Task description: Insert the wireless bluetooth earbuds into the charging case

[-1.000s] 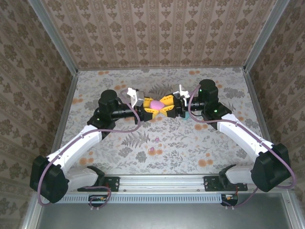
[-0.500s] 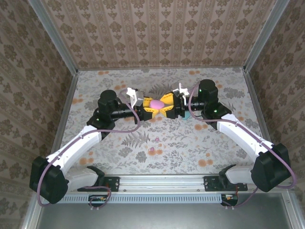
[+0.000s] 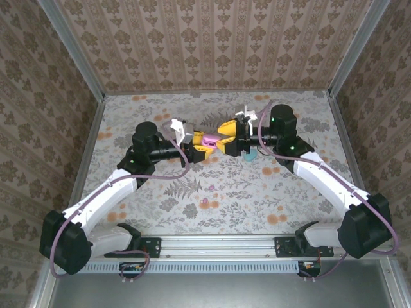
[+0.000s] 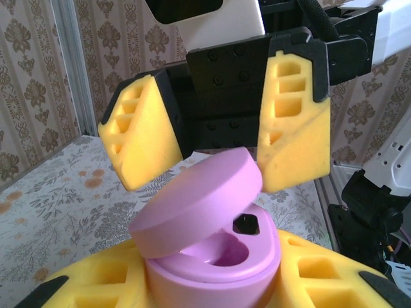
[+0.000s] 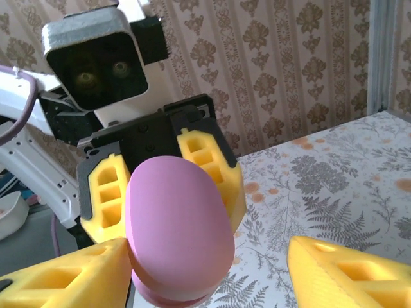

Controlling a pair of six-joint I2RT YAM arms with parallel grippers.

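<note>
The pink charging case [image 4: 215, 273] is in the middle of the top picture, up off the cloth [image 3: 270, 192]. The left claw [image 3: 204, 144] squeezes it by its bottom half. Its lid [image 4: 192, 205] is tipped up only part way, and the little cups inside look empty to us. The right claw [image 3: 225, 136] is just beside the case, on its right, with its yellow pads [image 4: 144, 135] spread wide and nothing in them. Lower in the top picture, a tiny pink blob [image 3: 204, 203] lies on the cloth. We think it is one of the earbuds, but it is too small to be sure.

We think the job now is to get the lid all the way up. We should push its edge gently with one pad and hold the case tight so it does not spin or slip. After that, the right claw can go down, pinch a bud softly, and set it straight into a cup.
</note>
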